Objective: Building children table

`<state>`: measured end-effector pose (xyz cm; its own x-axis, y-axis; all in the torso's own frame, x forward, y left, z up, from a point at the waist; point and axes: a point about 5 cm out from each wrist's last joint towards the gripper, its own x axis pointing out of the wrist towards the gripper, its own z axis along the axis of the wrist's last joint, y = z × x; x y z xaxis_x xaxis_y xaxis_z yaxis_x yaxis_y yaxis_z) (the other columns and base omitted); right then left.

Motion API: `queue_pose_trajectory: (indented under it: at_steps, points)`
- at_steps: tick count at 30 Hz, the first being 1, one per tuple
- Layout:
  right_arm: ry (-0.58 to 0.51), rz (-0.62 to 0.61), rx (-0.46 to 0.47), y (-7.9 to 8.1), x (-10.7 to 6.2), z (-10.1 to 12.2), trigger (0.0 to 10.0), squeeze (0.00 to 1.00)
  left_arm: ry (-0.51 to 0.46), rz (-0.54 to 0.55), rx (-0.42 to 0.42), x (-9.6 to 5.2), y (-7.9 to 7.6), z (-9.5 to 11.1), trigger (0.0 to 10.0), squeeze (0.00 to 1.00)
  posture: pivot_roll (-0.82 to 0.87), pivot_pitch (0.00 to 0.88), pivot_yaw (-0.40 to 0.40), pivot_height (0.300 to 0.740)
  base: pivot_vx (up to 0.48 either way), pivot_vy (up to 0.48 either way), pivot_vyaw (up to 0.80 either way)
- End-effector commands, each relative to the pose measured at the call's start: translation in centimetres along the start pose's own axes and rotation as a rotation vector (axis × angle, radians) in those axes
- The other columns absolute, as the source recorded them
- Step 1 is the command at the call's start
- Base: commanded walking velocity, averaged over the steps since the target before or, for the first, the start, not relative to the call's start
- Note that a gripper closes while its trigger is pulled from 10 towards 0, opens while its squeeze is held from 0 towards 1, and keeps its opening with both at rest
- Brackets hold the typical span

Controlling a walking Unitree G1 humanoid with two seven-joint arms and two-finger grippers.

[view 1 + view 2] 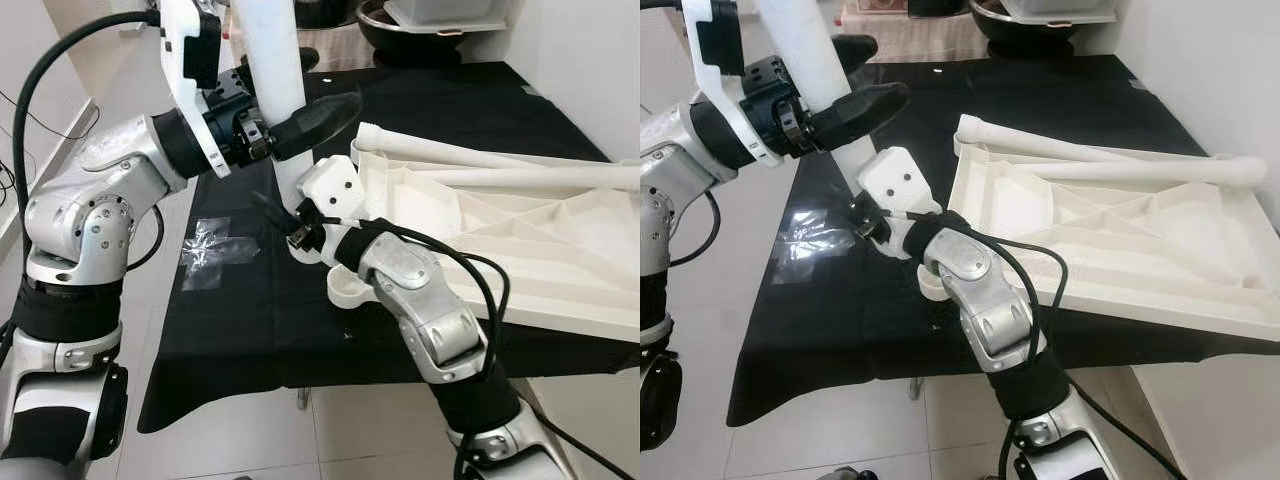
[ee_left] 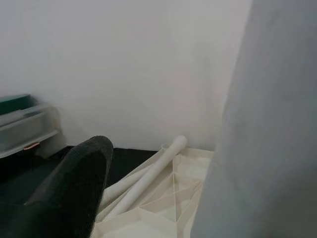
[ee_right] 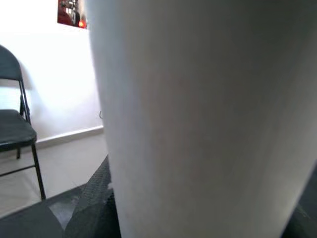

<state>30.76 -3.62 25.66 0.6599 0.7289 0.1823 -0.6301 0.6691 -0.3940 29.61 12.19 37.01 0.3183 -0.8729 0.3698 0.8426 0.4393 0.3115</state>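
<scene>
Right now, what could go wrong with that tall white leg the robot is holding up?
The table leg stands upright, pinched by the left gripper and steadied low by the right gripper. If either slips, it may topple. The upside-down tabletop lies near the table edge and might slide if bumped.

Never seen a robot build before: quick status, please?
Left gripper clamps upright white plastic leg. Right gripper at its lower end. Upturned white tabletop beside, two legs lying on it.

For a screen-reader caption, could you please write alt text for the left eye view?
Both grippers hold an upright white table leg at the corner of an upturned white tabletop lying on a black-covered table. The left gripper clamps it higher up, the right gripper near its base; two more legs lie across the tabletop.
</scene>
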Motion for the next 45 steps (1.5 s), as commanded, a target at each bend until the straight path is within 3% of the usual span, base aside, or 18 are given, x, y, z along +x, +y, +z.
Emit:
queue_pose_trajectory:
  at_steps: [1,17,18,19,21,23,24,27,28,29,30,37,38,40,41,45]
  points:
    - [-0.041,0.055,-0.029,1.1,0.0,0.7,10.0,0.0,-0.012,0.029,0.028,0.2,0.5,0.4,0.0,0.0,0.0,0.107,0.011,0.74,0.0,0.0,0.0]
    - [0.058,-0.036,-0.034,0.2,0.1,-1.0,10.0,0.0,0.008,0.009,0.059,0.6,0.3,1.2,0.0,0.0,0.01,0.111,0.008,0.74,0.0,0.0,0.0]
    - [0.057,-0.027,0.005,0.2,0.1,-1.1,10.0,0.55,0.025,-0.041,0.043,0.5,-0.2,0.9,0.0,0.0,0.01,0.106,0.008,0.74,0.0,0.0,0.0]
    - [0.058,0.024,0.055,0.4,0.0,-1.2,10.0,1.0,0.038,-0.104,0.033,0.3,-0.8,0.7,0.0,0.0,0.01,0.106,0.008,0.74,0.0,0.0,0.0]
    - [0.052,0.129,0.119,1.1,-0.2,-1.2,10.0,1.0,0.06,-0.222,-0.013,0.1,-1.9,0.1,0.0,0.0,0.01,0.101,0.009,0.74,0.0,0.0,0.0]
    - [0.052,0.149,0.131,1.2,-0.2,-1.2,10.0,1.0,0.065,-0.249,-0.03,0.0,-2.1,-0.1,0.0,0.0,0.01,0.101,0.009,0.74,0.0,0.0,0.0]
    - [0.062,0.185,0.172,1.4,-0.2,-1.2,10.0,1.0,0.089,-0.316,-0.047,0.0,-2.7,-0.6,0.0,0.0,0.01,0.101,0.009,0.74,0.0,0.0,0.0]
    - [0.071,0.229,0.161,1.4,-0.4,-1.4,10.0,1.0,0.124,-0.371,-0.066,0.0,-3.3,-1.3,0.0,0.0,0.0,0.098,0.007,0.74,0.0,0.0,0.0]
    - [0.081,0.286,0.196,1.7,-0.5,-1.5,10.0,0.19,0.15,-0.419,-0.076,-0.1,-3.9,-1.9,0.0,0.0,0.0,0.096,0.005,0.74,0.0,0.0,0.0]
    - [0.081,0.286,0.196,1.7,-0.5,-1.5,10.0,0.19,0.15,-0.419,-0.076,-0.1,-3.9,-1.9,0.0,0.0,0.0,0.096,0.005,0.74,0.0,0.0,0.0]
    - [0.082,0.301,0.21,1.8,-0.5,-1.5,10.0,0.0,0.15,-0.431,-0.081,-0.1,-4.0,-2.0,0.0,0.0,0.0,0.097,0.004,0.74,0.0,0.0,0.0]
    - [0.066,0.349,0.317,2.3,-0.5,-1.3,10.0,0.0,0.13,-0.452,-0.093,-0.2,-4.4,-1.8,0.0,0.0,0.0,0.099,0.0,0.74,0.0,0.0,0.0]
    - [0.065,0.357,0.326,2.4,-0.5,-1.2,7.4,0.0,0.127,-0.453,-0.092,-0.2,-4.4,-1.8,0.0,0.0,0.0,0.099,0.0,0.74,0.0,0.0,0.0]
    - [0.067,0.365,0.332,2.4,-0.5,-1.2,7.4,0.0,0.125,-0.453,-0.091,-0.2,-4.4,-1.8,0.0,0.0,0.0,0.099,0.0,0.74,0.0,0.0,0.0]
    - [0.07,0.378,0.346,2.6,-0.5,-1.2,0.0,0.0,0.122,-0.454,-0.089,-0.3,-4.3,-1.7,0.0,0.0,0.0,0.099,0.0,0.74,0.0,0.0,0.0]
    - [0.071,0.402,0.365,3.1,-0.6,-1.1,0.0,0.0,0.115,-0.457,-0.085,-0.3,-4.3,-1.5,0.0,0.0,0.0,0.101,0.002,0.74,0.0,0.0,0.0]
